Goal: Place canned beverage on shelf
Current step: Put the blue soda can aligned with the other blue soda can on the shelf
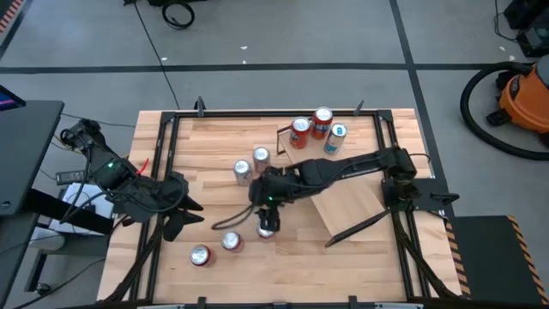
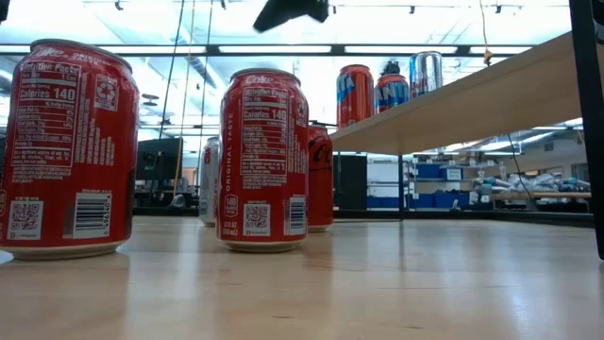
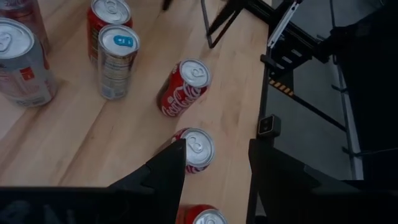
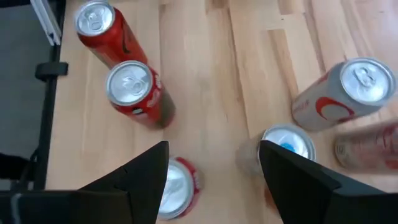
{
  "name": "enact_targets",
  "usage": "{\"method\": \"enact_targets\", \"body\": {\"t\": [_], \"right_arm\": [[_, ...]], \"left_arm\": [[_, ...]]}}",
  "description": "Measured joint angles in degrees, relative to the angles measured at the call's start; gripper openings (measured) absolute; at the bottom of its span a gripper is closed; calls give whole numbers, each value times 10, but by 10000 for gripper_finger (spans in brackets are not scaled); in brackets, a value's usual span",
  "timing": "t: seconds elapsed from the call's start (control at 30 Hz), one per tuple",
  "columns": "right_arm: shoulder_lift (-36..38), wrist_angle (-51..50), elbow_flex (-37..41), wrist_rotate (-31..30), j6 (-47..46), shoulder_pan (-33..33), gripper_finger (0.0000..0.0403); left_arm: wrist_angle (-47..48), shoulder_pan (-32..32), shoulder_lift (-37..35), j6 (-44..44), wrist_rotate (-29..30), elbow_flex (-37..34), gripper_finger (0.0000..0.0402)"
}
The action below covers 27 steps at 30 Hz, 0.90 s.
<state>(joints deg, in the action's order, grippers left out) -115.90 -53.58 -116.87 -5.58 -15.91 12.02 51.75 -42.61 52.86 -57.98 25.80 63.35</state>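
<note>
Lab or workshop, shop vacuum (image 1: 523,94), storage shelving (image 2: 444,184)

sloped wood shelf (image 1: 347,206) holds 3 upright cans (image 1: 319,127).

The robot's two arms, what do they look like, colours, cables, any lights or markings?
Both arms are dark, nearly black, jointed segments. The left arm carries black cables, a red wire and a small green light. The right arm also shows a green light near its wrist. The left gripper and right gripper each have two flat, wedge-shaped matte black fingers. No markings are legible.
</note>
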Motion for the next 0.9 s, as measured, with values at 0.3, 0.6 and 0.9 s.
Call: {"method": "enact_targets", "body": {"t": [0.3, 0.6, 0.9], "right_arm": [[-12, -86, -4, 21, 82, -44, 308], [-12, -133, 10, 18, 176, -72, 372], [-12, -46, 13, 22, 263, -65, 382]], "left_arm": [[-10, 0, 0, 1, 0, 0, 185], [-10, 0, 0, 3, 5, 0, 185], [-9, 0, 0, 3, 62, 0, 185]]}}
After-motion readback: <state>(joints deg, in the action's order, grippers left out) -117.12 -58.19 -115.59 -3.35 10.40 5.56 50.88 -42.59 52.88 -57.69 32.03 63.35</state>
